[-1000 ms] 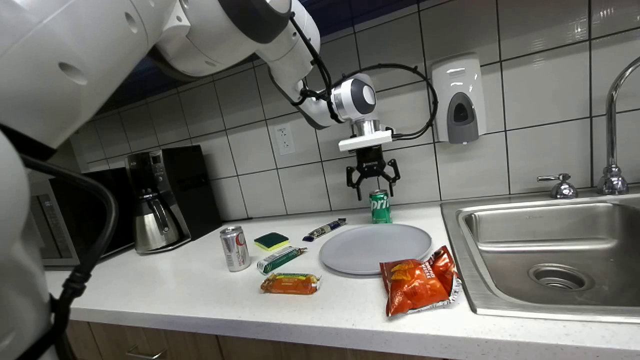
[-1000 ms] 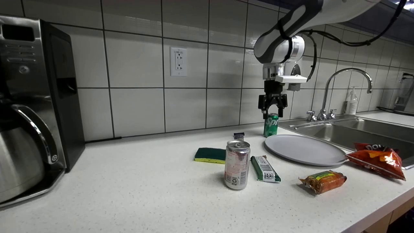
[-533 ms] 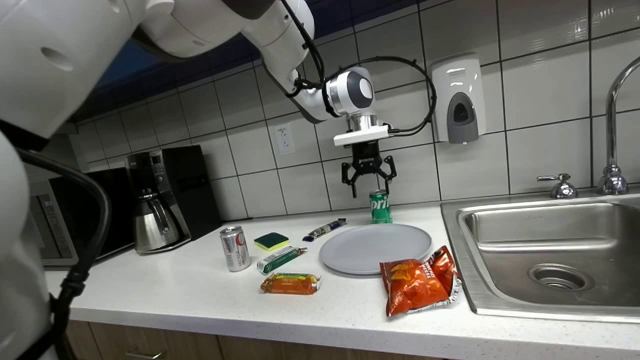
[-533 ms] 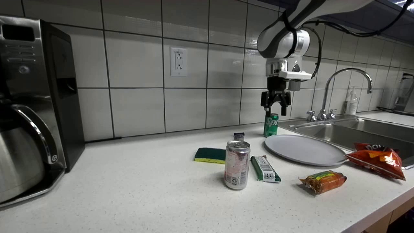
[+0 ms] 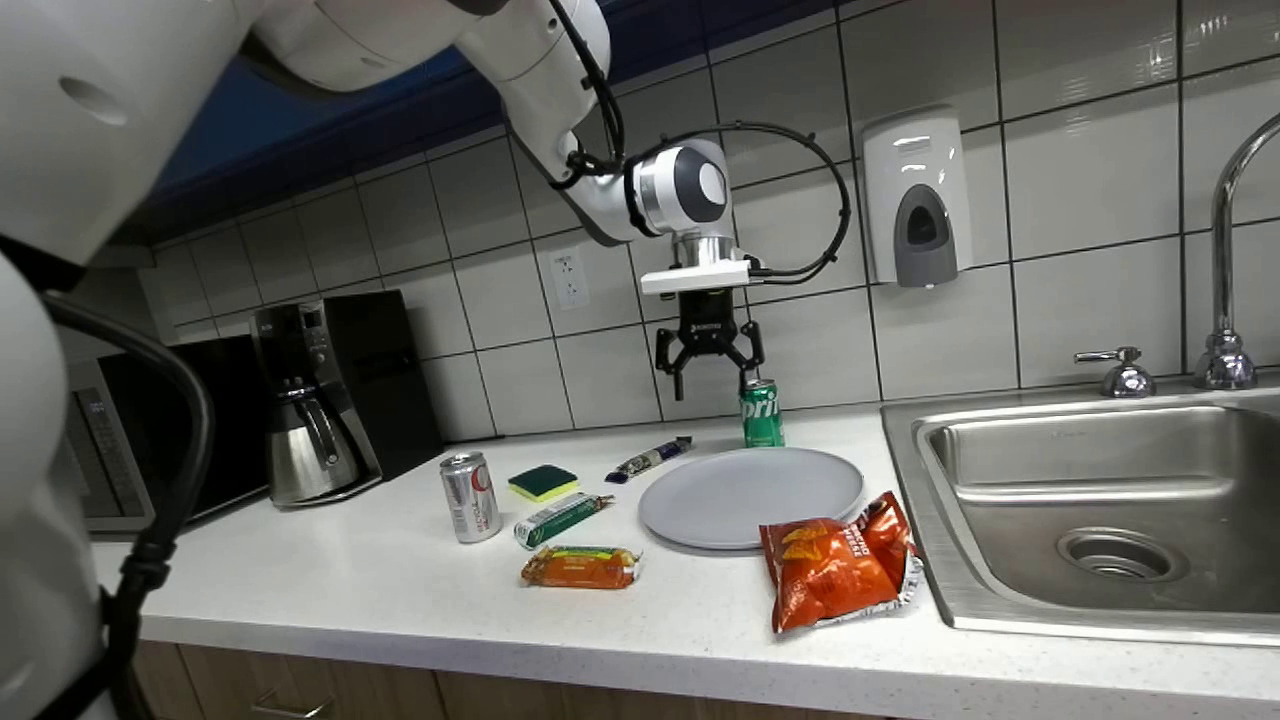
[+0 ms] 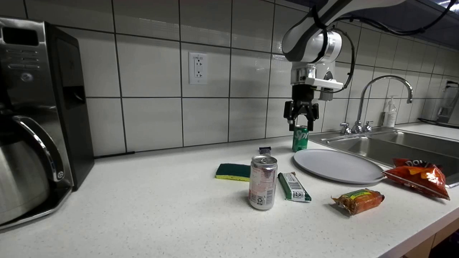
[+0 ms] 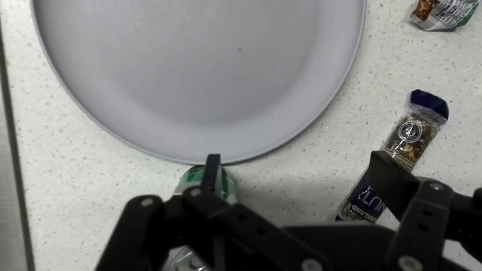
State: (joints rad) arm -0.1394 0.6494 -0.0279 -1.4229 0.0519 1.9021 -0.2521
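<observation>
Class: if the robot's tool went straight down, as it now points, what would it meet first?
Probably the gray plate, on the side toward the green can. Depth is unclear, though: that can stands close to the open tool, so one finger might graze it first.

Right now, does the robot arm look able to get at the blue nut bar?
Probably yes: the gripper hangs open and empty above the counter, and nothing lies on the nut bar.
</observation>
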